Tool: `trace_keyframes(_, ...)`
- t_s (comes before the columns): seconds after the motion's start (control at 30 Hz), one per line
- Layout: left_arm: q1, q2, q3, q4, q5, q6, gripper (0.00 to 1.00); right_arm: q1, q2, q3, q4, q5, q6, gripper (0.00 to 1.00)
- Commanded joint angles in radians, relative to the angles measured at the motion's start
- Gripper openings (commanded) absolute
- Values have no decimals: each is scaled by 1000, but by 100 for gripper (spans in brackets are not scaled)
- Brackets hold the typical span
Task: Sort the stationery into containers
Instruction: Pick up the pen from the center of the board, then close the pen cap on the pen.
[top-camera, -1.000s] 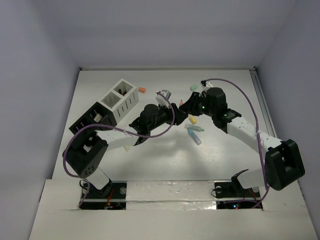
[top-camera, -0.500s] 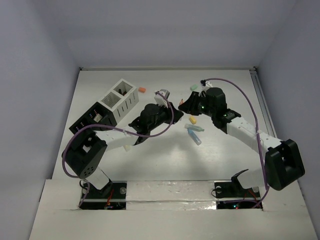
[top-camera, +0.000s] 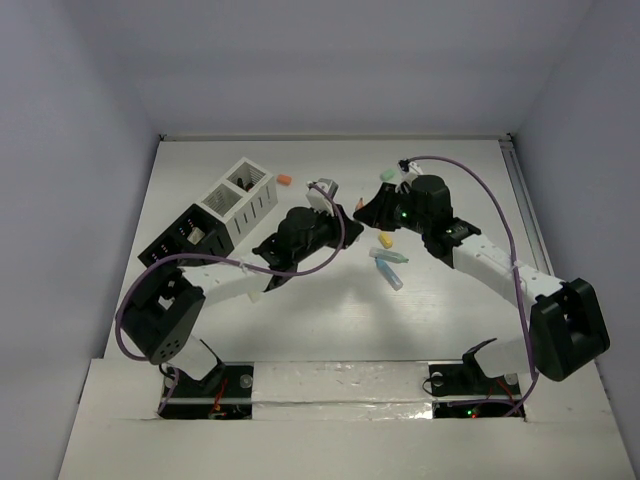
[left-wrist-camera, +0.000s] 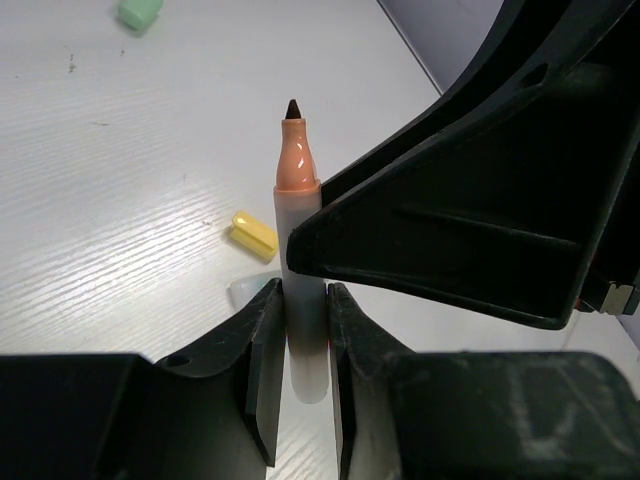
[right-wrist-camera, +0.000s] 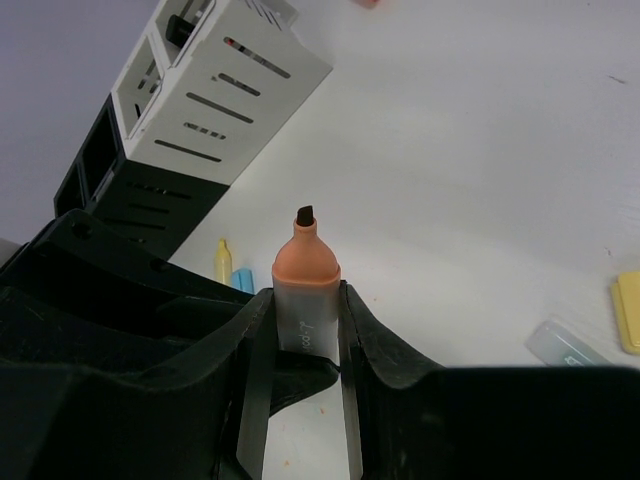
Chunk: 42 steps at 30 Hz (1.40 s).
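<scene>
Left gripper: I see it clamped on the marker.
Right gripper: gripping that marker too.

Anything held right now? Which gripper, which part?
One orange-tipped marker, held by both: the left gripper clamps its lower barrel, the right gripper the barrel just under the orange neck.

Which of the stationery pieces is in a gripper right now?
The orange-collared marker, dark tip bare, clamped by the left gripper with the right gripper gripping it too. The yellow piece and green piece lie loose on the table.
</scene>
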Motion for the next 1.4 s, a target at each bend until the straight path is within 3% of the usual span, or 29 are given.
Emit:
trace_keyframes(0.0,-7,-63,-9,31,-13,39,0,10,-4,13,34,-23,5,16)
trace_keyframes(0.47,21,-125,-70,17,1,52,0,10,-15,21,52,-66,21,33)
trace_keyframes(0.63,30,-166,-94,-24,-14,69,0,10,-26,38,36,-49,3,45)
trace_keyframes(0.8,102,-229,-133,-99,-51,72,0,10,-29,82,16,-38,-20,59)
trace_keyframes(1.0,188,-364,-199,-164,-45,29,0,10,-11,130,5,-34,-37,63)
trace_keyframes(1.07,208,-422,-223,-171,-31,28,0,10,18,141,8,-38,-38,61)
trace_keyframes(1.17,217,-502,-239,-188,-4,22,0,10,61,164,35,-58,-54,40)
trace_keyframes(1.2,217,-522,-239,-210,10,20,0,10,112,179,37,-63,-63,24)
trace_keyframes(1.23,217,-569,-231,-227,15,20,0,10,146,226,36,-67,-72,16)
trace_keyframes(1.3,226,-622,-217,-286,16,35,0,10,280,308,-4,-111,-129,6)
trace_keyframes(1.37,226,-707,-194,-354,1,66,0,10,433,459,-65,-153,-176,3)
